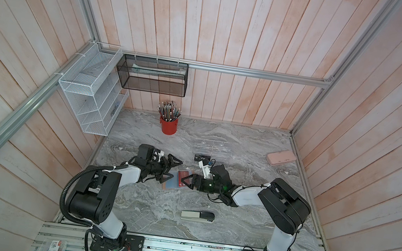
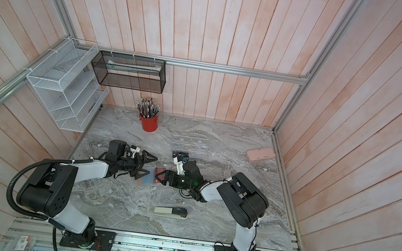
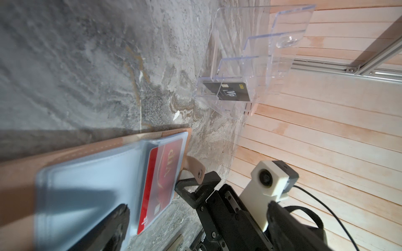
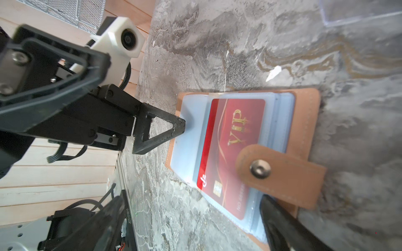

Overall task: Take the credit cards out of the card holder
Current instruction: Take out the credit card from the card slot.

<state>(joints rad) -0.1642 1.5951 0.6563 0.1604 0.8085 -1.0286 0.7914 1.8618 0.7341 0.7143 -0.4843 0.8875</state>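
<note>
Left gripper (image 1: 177, 169) has its jaws spread wide and holds nothing; in the right wrist view the tip of one of its fingers (image 4: 181, 125) meets the left edge of the clear bluish plastic sleeves (image 4: 187, 152), while its other finger sits raised at the upper left of that frame. Right gripper (image 1: 186, 180) is also wide apart with nothing in its grasp; one finger (image 4: 282, 226) lies at the lower right of its own view, over the bottom edge of the card holder (image 4: 304, 121), a tan leather-look folding wallet lying open and flat. In both top views the card holder sits mid-frame on the grey marble tabletop (image 1: 234, 217), between the two grippers.

A red card (image 4: 235, 141), flat plastic with gold VIP lettering, lies in the uppermost sleeve; the round-ended tan snap tab (image 4: 282, 171) folds over its right edge. A black card (image 3: 232, 92) with VIP lettering stands in the front pocket of the clear acrylic rack (image 3: 250, 54), at the upper right of the left wrist view.

A grey and black stapler (image 1: 197, 216) lies below centre; a long pink rounded case (image 1: 281, 157) lies at the tabletop's upper right.
</note>
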